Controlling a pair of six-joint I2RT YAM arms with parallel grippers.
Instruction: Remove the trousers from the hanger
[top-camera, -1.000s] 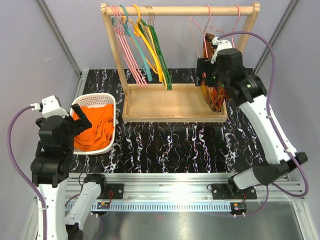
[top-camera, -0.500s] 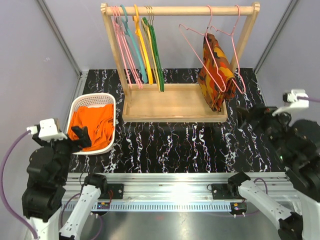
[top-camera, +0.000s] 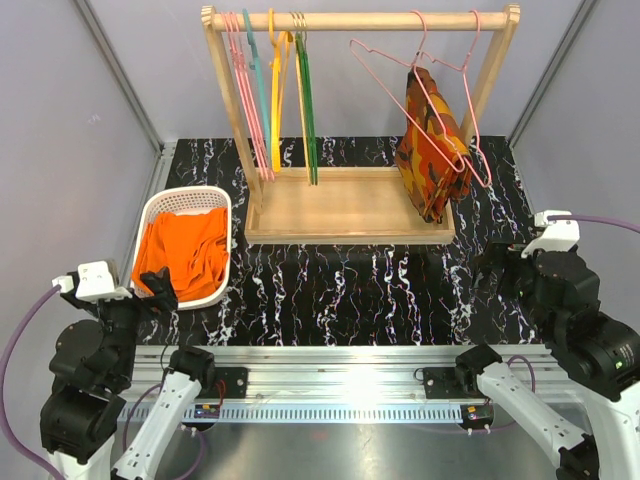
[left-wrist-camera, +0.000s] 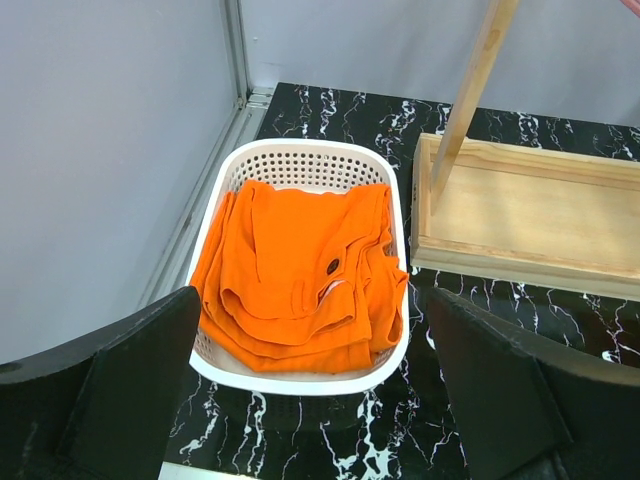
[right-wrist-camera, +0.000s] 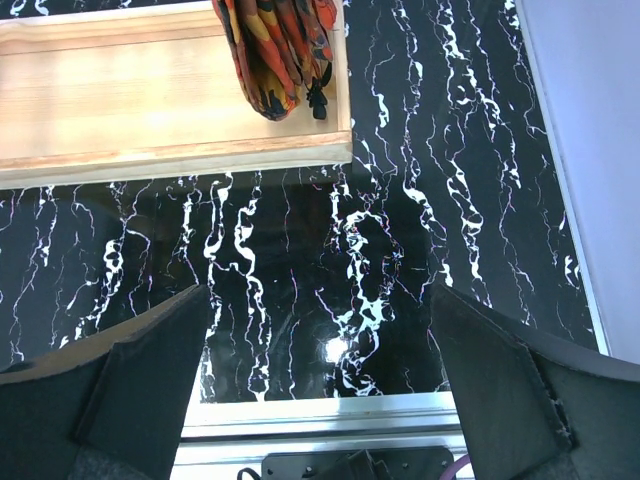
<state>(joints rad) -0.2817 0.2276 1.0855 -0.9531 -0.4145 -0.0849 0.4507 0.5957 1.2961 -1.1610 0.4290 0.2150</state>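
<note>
Black marbled bench (top-camera: 380, 290): trousers (left-wrist-camera: 300, 270) heaped in white basket (left-wrist-camera: 300, 152), left; hanger (top-camera: 396, 102) bare on rack (top-camera: 350, 205), far right; left pincer (left-wrist-camera: 320, 400) and right pincer (right-wrist-camera: 320, 380) wide, empty.

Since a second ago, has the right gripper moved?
Yes. The right gripper has pulled back from the patterned garment on the wooden rack toward the near right edge of the table, jaws open.

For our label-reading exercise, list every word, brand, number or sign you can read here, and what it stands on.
No text can be read.
The orange trousers, white basket, wooden rack and patterned garment show no print.
Any marking on the small board on the front rail is too small to read.
</note>
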